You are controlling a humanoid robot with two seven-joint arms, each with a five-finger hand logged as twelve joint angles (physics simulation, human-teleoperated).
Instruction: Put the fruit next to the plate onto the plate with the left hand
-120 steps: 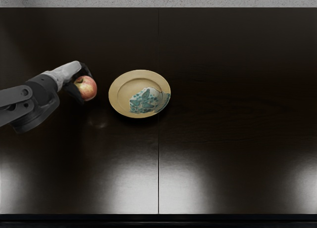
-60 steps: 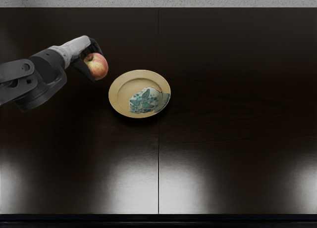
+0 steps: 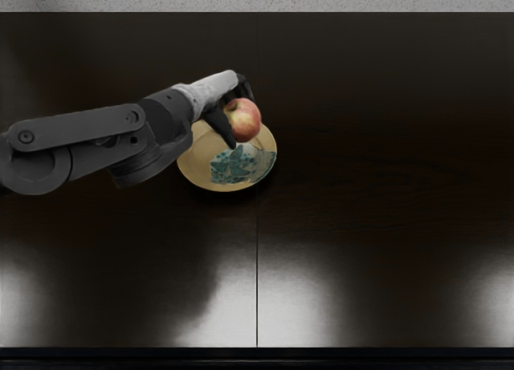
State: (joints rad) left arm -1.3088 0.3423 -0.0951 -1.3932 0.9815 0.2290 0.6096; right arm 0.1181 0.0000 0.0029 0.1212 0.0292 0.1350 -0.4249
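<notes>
A red and yellow apple (image 3: 244, 118) is held in the air over the far part of the tan plate (image 3: 201, 171), which carries a teal pattern near its right side. My left hand (image 3: 231, 111) is shut on the apple, dark fingers wrapped around its left and underside. The left arm reaches in from the picture's left edge and covers the plate's left rim. Whether the apple touches the plate I cannot tell; it looks lifted. No right arm shows.
The dark glossy table (image 3: 361, 225) runs across the whole view, with a seam down the middle and bright reflections near the front edge. A pale wall strip lies along the far edge.
The left hand carried the apple up from the table left of the plate, then rightward until it hangs over the plate. The arm has stretched further into view.
</notes>
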